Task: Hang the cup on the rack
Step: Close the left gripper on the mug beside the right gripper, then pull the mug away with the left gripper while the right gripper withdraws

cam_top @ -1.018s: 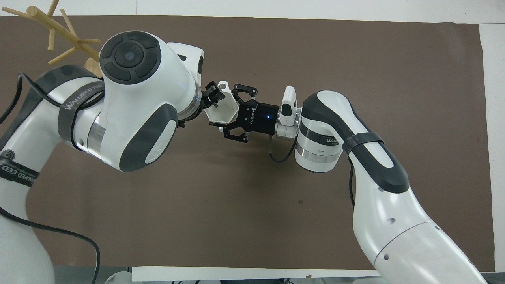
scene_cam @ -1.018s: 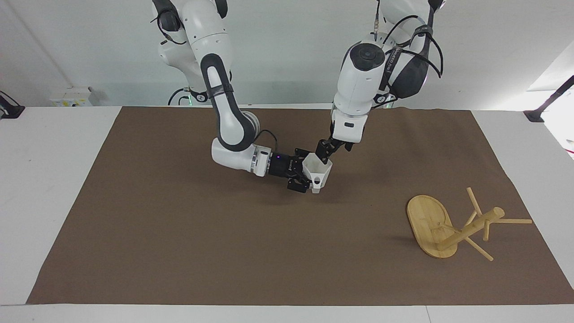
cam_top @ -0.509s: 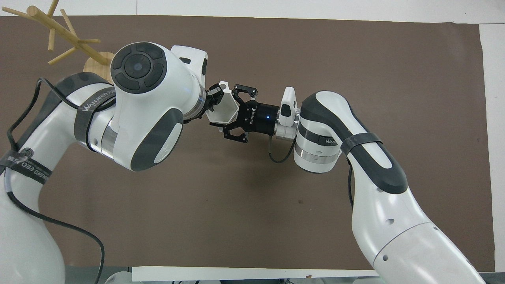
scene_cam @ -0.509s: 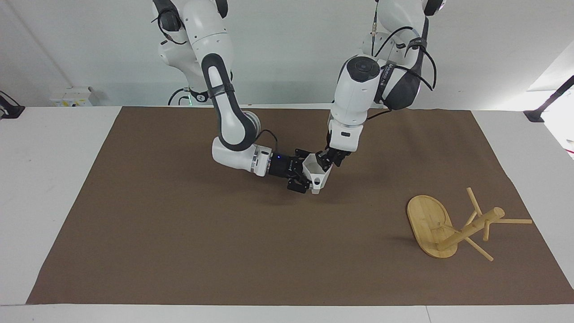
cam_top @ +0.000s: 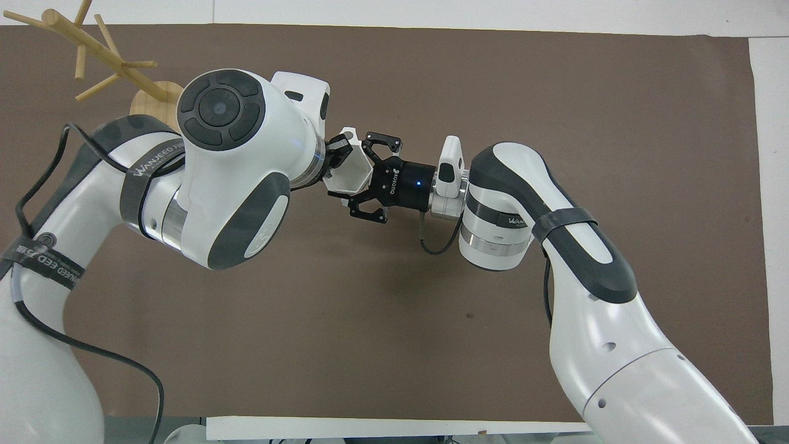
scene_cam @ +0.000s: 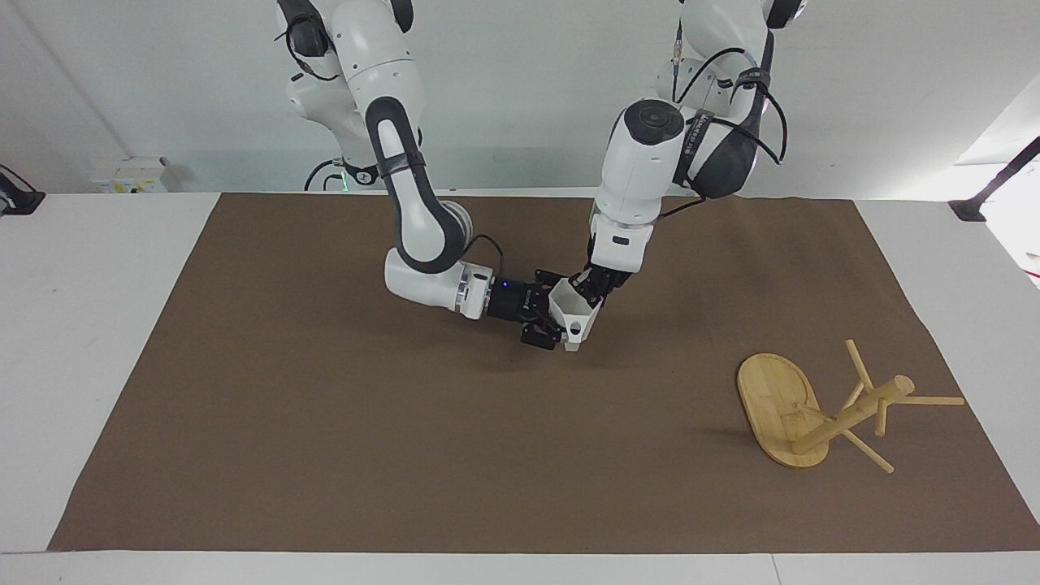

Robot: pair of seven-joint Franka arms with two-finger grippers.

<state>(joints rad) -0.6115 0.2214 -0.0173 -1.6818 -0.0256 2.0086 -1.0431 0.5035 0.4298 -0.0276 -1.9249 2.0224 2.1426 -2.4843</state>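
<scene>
The white faceted cup [scene_cam: 574, 315] is off the mat at mid-table, tilted, handle toward the mat. My right gripper [scene_cam: 555, 313] comes in sideways and is shut on the cup's body; in the overhead view the cup [cam_top: 349, 175] sits between the right gripper's [cam_top: 359, 175] spread fingers. My left gripper [scene_cam: 591, 283] comes down from above and meets the cup's rim on the side toward the left arm's end; it also shows in the overhead view [cam_top: 336, 154]. The bamboo rack [scene_cam: 812, 410] stands upright on its base, farther from the robots, toward the left arm's end.
A brown mat [scene_cam: 325, 422] covers most of the white table. The rack's post points up, with pegs [cam_top: 92, 46] out to several sides. The left arm's elbow hides part of the rack's base in the overhead view.
My left gripper has moved down and closer onto the cup's rim, its arm swinging a little toward the right arm. The right gripper and cup have hardly moved.
</scene>
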